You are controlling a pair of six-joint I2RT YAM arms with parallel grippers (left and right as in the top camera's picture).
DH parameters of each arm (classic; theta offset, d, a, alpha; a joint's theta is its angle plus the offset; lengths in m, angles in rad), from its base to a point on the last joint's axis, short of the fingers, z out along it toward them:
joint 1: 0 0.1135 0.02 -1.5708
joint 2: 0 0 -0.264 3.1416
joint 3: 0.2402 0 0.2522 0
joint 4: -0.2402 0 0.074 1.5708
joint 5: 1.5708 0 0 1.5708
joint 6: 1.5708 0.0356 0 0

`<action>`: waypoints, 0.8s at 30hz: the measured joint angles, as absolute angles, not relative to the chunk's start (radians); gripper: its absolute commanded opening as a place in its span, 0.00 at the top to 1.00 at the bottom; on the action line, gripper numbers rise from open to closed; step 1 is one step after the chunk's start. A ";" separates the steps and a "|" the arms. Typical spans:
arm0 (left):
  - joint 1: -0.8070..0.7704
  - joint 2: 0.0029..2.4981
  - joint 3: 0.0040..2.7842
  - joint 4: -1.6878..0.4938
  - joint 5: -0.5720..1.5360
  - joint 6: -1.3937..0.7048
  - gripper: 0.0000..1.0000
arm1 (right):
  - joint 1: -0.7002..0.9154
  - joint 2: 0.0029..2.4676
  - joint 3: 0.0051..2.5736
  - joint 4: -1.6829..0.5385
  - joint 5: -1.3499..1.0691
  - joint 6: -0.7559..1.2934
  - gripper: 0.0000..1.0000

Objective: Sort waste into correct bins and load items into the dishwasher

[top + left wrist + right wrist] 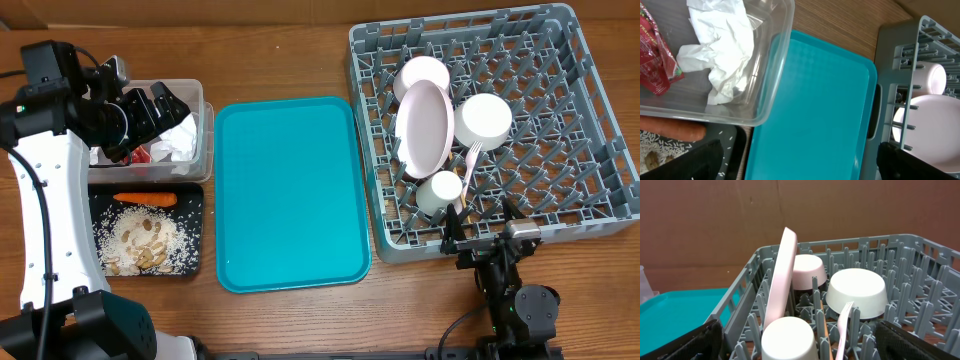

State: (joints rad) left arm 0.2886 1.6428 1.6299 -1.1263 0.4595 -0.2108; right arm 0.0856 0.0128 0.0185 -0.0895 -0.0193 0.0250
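Note:
My left gripper (pixel 163 107) hangs open above the clear tub (pixel 205 140), which holds crumpled napkins (pixel 720 45) and a red wrapper (pixel 655 60). Nothing sits between its dark fingers (pixel 700 160). Beside the tub, the black tray (pixel 195 200) carries the carrot (pixel 145 199) and beige food bits (pixel 145 245). The grey dish rack (pixel 590 120) holds a plate (pixel 780 275) on edge, two bowls (pixel 807 270) (pixel 857 292), a cup (pixel 789 339), a fork (pixel 844 325) and a wooden stick (pixel 824 330). At the rack's near edge my right gripper (pixel 483 238) stands open and empty.
A teal serving tray (pixel 290 195) lies between the bins and the rack, with nothing on it. The left arm's white body (pixel 50 200) runs along the left side of the table. A brown wall stands behind the rack.

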 measured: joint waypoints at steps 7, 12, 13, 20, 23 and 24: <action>0.289 1.641 1.630 -1.126 0.459 -0.211 0.00 | 0.086 0.013 0.019 -0.090 -0.020 0.025 0.00; 0.278 1.586 1.630 -1.126 0.458 -0.211 0.00 | 0.086 0.013 0.019 -0.090 -0.020 0.025 0.00; 0.270 1.563 1.630 -1.126 0.457 -0.211 0.00 | 0.086 0.013 0.019 -0.089 -0.020 0.025 0.00; 0.116 1.312 1.632 -1.126 0.456 -0.211 0.00 | 0.086 0.013 0.019 -0.089 -0.019 0.025 0.00; 0.035 1.230 1.633 -1.126 0.458 -0.211 0.00 | 0.086 0.013 0.019 -0.090 -0.019 0.025 0.00; 0.012 1.209 1.633 -1.127 0.459 -0.211 0.00 | 0.086 0.013 0.019 -0.090 -0.020 0.025 0.00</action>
State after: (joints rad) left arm 0.0124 1.2091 1.6329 -1.1267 0.4591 -0.2108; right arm 0.0860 0.0128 0.0185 -0.0898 -0.0196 0.0250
